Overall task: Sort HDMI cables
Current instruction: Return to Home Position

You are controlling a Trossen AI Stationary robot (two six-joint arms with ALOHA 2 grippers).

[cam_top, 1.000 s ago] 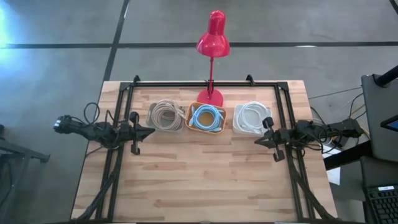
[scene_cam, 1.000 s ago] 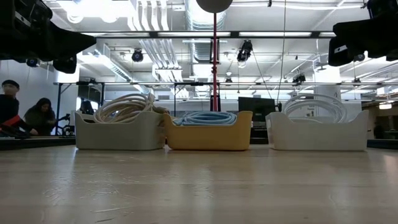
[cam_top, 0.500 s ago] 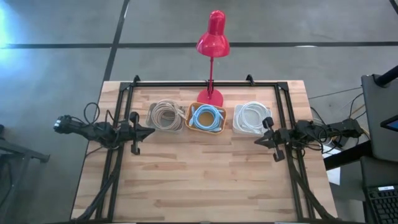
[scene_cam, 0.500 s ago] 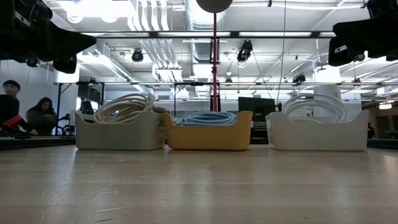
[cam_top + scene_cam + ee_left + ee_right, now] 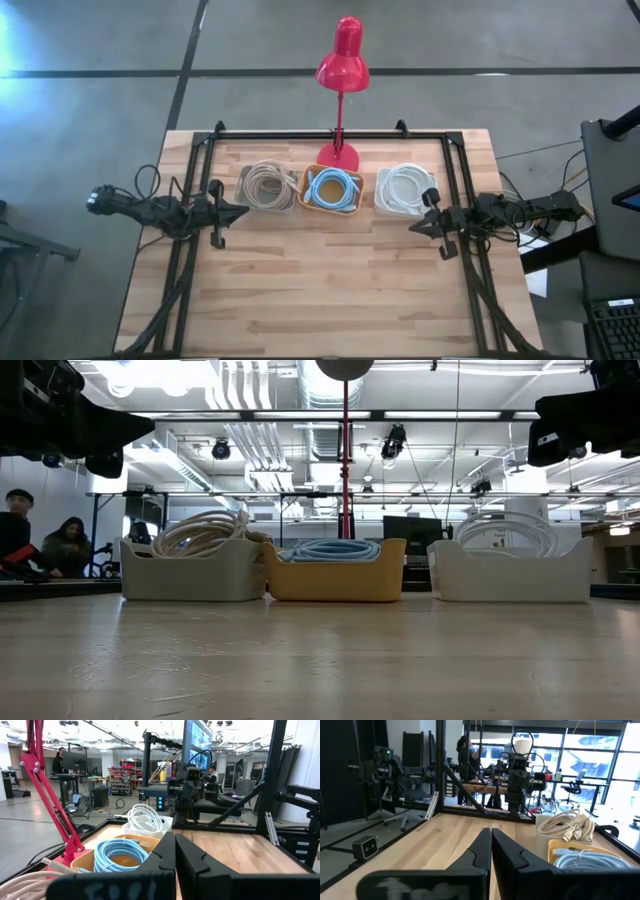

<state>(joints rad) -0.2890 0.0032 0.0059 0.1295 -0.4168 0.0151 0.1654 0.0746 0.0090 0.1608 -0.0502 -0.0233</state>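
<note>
Three bins stand in a row near the table's far edge. The beige-tan cables (image 5: 265, 184) lie coiled in the left white bin, the light blue cables (image 5: 333, 189) in the middle yellow bin, the white cables (image 5: 404, 187) in the right white bin. In the low view the beige coils (image 5: 200, 530), blue coils (image 5: 330, 549) and white coils (image 5: 510, 530) rise above the bin rims. My left gripper (image 5: 243, 210) hovers at the table's left side, shut and empty. My right gripper (image 5: 413, 227) hovers at the right side, shut and empty.
A red desk lamp (image 5: 341, 70) stands on its base (image 5: 338, 156) behind the middle bin. A black frame (image 5: 330, 133) runs along the table's far and side edges. The bare wooden tabletop (image 5: 330, 290) spreads in front of the bins. People sit in the room beyond (image 5: 40, 545).
</note>
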